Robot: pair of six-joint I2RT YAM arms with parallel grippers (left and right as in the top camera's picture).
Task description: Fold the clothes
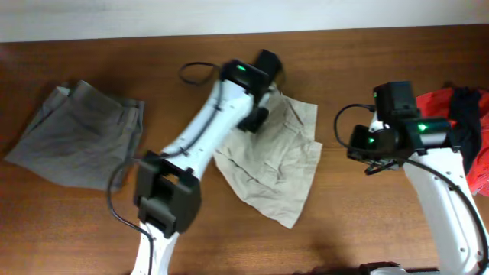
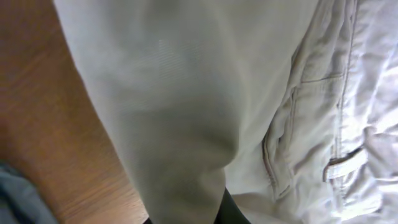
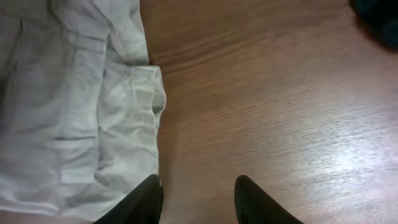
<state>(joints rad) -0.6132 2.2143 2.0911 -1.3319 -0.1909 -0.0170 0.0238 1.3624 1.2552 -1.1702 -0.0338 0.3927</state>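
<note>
Beige shorts [image 1: 275, 164]: table centre, rumpled, fold unfinished
Left gripper [image 1: 254, 121]: pinched on their cloth, 11 o'clock edge
Right gripper [image 3: 199, 199]: half-spread, empty, over bare wood at their 3 o'clock
Grey shorts [image 1: 76, 137]: 9 o'clock, seemingly folded
Red and black garments [image 1: 462, 122]: 3 o'clock, heaped, unfolded

A brown wooden bench [image 1: 344, 237] fills the views, its grain running lengthwise. A pale strip [image 1: 153, 15] borders its far edge at the top of the overhead view.

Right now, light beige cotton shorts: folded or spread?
Mostly spread: the light beige cotton shorts lie rumpled on the wooden table; left gripper pinches one edge up.
</note>
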